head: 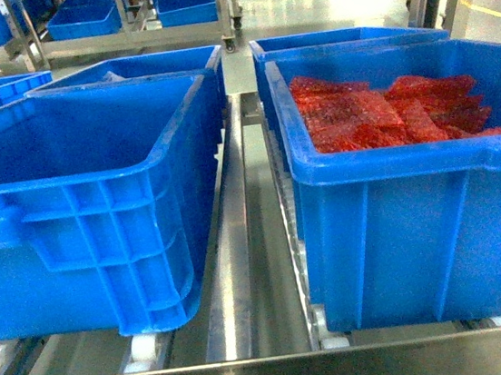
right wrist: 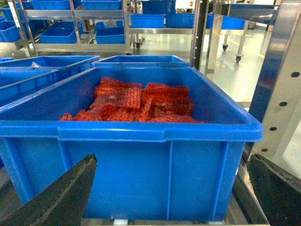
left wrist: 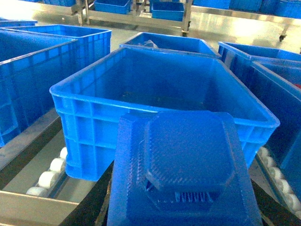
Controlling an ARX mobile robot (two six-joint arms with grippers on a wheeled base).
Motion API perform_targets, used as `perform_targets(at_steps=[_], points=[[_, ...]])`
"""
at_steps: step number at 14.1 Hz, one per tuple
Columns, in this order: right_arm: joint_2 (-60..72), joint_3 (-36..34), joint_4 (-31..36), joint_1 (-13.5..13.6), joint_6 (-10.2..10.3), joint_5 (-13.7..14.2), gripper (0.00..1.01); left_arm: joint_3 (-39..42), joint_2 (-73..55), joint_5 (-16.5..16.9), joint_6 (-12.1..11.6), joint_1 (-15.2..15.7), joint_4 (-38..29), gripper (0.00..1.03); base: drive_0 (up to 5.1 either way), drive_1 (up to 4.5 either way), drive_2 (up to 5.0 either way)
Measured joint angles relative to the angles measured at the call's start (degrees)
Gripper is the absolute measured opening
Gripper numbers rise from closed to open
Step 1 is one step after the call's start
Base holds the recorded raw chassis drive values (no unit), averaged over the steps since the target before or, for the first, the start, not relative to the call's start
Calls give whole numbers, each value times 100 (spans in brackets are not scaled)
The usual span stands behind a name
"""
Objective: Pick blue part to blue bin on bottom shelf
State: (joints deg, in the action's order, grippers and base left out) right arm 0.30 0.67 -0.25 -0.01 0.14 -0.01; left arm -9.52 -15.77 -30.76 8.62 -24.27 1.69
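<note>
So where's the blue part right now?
The blue part fills the bottom of the left wrist view, held up just in front of the empty blue bin, not yet inside. The head view doesn't show it.

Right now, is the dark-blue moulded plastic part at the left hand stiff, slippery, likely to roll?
The dark-blue moulded plastic part is probably stiff: its raised octagonal face keeps crisp edges. Its flat faces suggest it would slide rather than roll. The fine surface texture likely limits slipping.
</note>
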Motion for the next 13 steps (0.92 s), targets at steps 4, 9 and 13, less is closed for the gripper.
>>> perform_targets(at_steps=[4,9,13], points=[[0,0,-20,0,0,0,98,-2,-4,-2,0,0,-4,43,5,400,-391],[0,0,-7,0,0,0,98,0,-11,9,0,0,2,43,5,400,-391],[0,0,-4,0,0,0,98,-2,-24,9,0,0,-2,43,5,400,-391]])
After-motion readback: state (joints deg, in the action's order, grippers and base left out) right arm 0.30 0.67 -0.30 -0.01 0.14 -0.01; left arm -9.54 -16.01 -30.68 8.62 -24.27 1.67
